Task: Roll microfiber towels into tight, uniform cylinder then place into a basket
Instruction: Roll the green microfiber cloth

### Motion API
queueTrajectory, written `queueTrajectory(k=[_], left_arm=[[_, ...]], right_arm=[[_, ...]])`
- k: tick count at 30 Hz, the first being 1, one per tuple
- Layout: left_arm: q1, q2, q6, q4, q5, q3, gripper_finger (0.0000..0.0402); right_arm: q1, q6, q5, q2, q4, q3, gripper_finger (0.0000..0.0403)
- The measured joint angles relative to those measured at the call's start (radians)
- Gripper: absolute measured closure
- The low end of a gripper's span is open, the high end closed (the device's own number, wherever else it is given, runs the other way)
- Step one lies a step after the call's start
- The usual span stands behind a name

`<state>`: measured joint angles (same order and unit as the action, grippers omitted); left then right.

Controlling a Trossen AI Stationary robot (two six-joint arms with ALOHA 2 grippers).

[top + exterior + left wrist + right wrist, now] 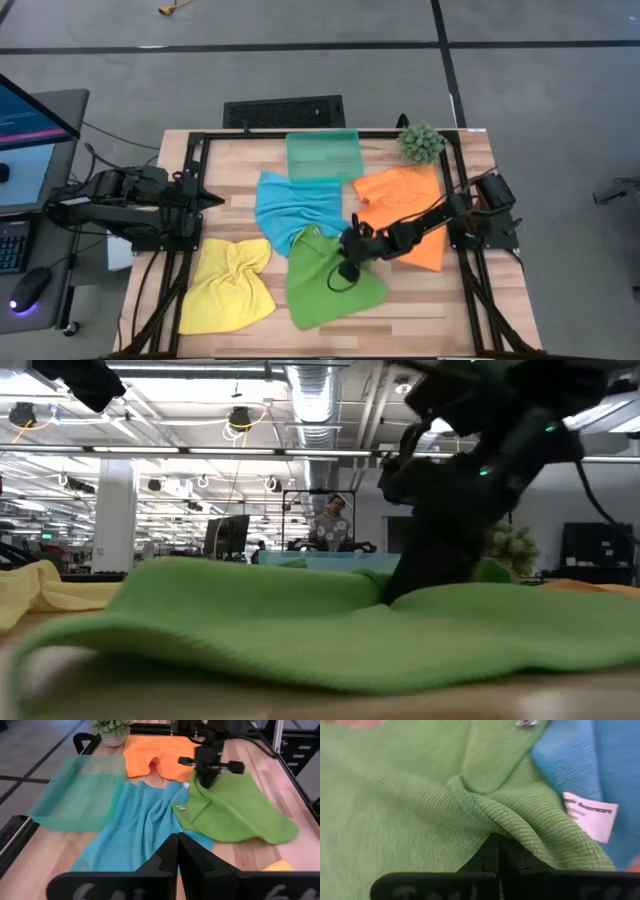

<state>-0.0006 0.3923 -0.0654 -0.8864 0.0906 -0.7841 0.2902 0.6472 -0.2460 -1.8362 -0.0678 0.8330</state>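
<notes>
The green towel [330, 280] lies rumpled at the table's near middle, its far corner overlapping the blue towel [290, 205]. My right gripper [495, 845] is down on the green towel's far part [206, 782], shut on a ridge of it. The orange towel [400, 195] lies at the right under my right arm. The yellow towel [235, 285] lies at the near left. The teal basket [322, 155] stands at the far middle. My left gripper [177, 840] hangs shut above the table's left side [218, 200], touching nothing. My right gripper pinches a raised fold of the green towel [487, 822] between its two fingertips, near the towel's far edge beside the blue towel. The fingers slant down from the table's right side. The rest of the towel lies slack on the table [250, 630].
A small spiky green plant [422, 143] stands at the far right corner. A black frame [200, 135] rims the table. A white label [590, 815] shows on the blue towel. Bare wood [440, 300] lies at the near right.
</notes>
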Motion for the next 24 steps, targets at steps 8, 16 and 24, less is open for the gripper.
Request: queueTrajectory(k=[8,16,24], left_arm=[[0.0,0.0,0.039,0.008,-0.026,0.025,0.0401],[0.0,0.009,0.006,0.022,-0.014,0.056,0.0345],[0.0,0.009,-0.024,0.066,-0.025,0.056,0.0266]], right_arm=[[-0.082,0.049,-0.067,0.005,0.008,-0.002,0.0388],[-0.062,0.034,-0.067,0.078,0.015,-0.003,0.038],[0.008,0.007,-0.067,0.198,0.08,-0.002,0.0384]])
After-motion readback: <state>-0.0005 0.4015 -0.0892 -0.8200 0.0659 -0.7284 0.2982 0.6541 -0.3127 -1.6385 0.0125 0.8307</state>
